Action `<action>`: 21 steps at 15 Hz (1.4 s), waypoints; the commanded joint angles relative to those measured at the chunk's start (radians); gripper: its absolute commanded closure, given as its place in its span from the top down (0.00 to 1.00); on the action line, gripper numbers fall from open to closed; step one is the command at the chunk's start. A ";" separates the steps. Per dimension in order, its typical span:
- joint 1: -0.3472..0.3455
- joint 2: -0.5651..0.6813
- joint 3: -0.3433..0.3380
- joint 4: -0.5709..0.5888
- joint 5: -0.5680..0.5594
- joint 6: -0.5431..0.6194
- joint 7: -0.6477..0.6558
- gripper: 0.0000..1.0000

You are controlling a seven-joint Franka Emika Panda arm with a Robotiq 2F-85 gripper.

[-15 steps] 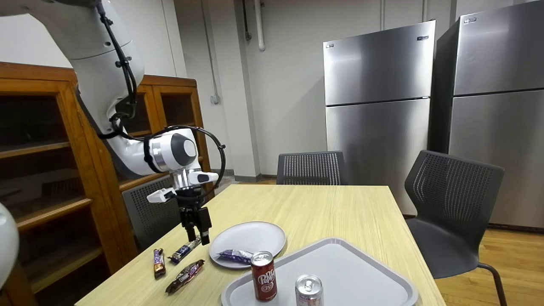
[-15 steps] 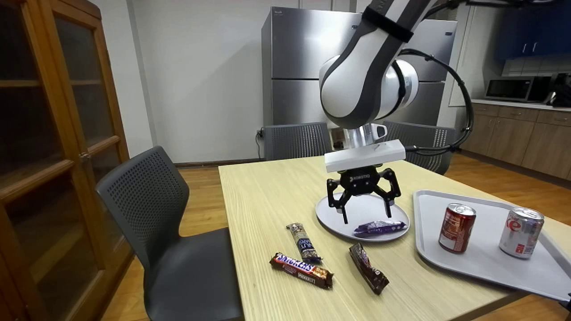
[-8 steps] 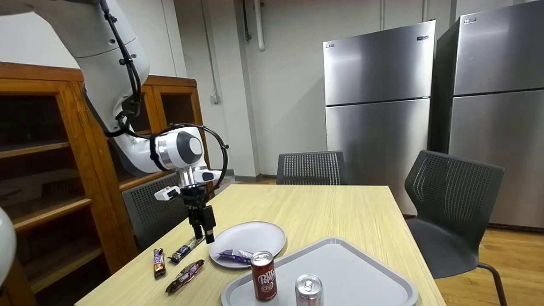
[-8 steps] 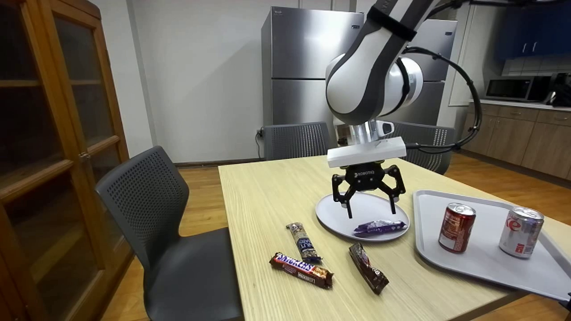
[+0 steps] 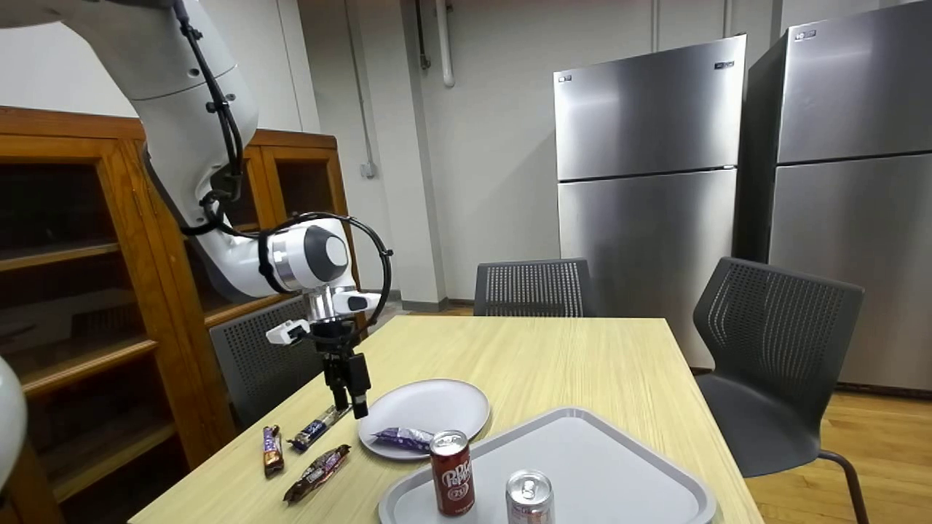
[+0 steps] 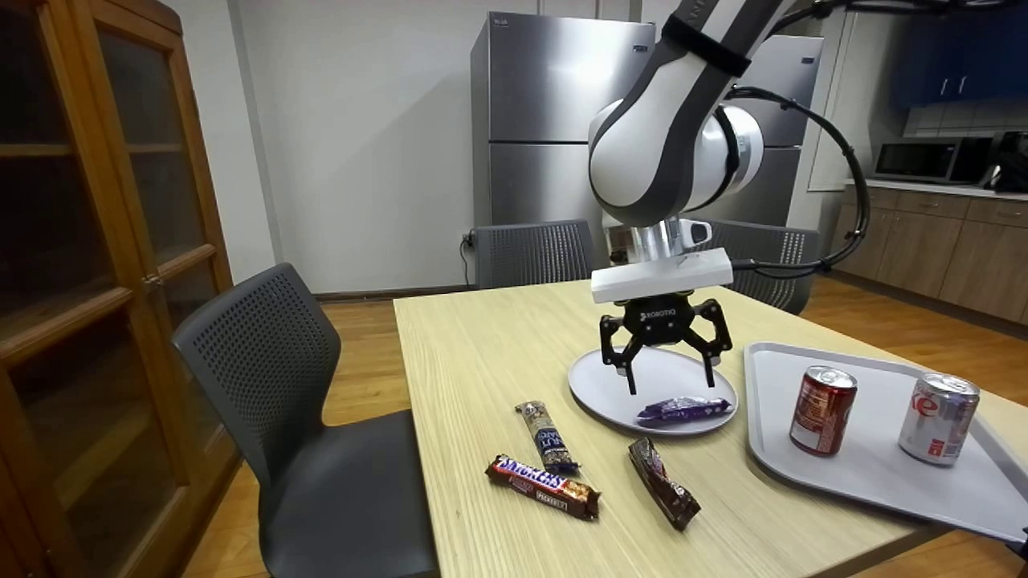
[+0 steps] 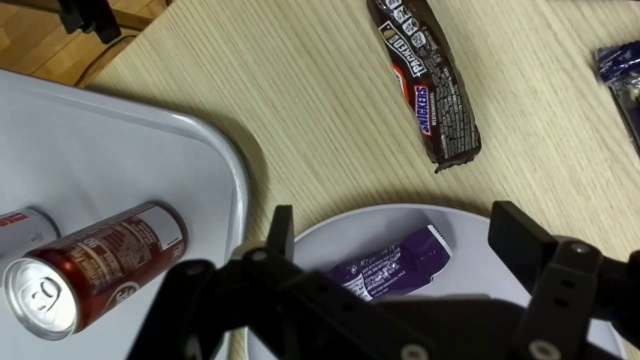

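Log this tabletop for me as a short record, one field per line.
Jaws: open, holding nothing, above the table
Plate: carries one purple-wrapped bar
Tray: Dr Pepper can and silver can, both upright
Lying on the table: nut bar, Snickers bar, second Snickers bar
Wrist view: purple-wrapped bar shows between the open jaws

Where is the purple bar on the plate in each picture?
In an exterior view: the purple bar sits near the bottom, slightly left of middle.
In an exterior view: it lies in the lower half, right of middle.
In the wrist view: it lies below the middle, slightly right.
Shared landmark: the round plate under it.
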 commanded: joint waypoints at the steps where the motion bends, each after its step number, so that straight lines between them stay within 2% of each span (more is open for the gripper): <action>1: -0.049 0.007 0.011 0.021 0.032 -0.016 0.025 1.00; 6: -0.109 0.043 0.017 0.057 0.140 -0.016 0.027 1.00; 10: -0.127 0.123 0.008 0.112 0.204 0.031 0.062 1.00; 15: -0.120 0.212 -0.007 0.164 0.242 0.105 0.140 1.00; 21: -0.110 0.229 -0.031 0.167 0.243 0.180 0.230 1.00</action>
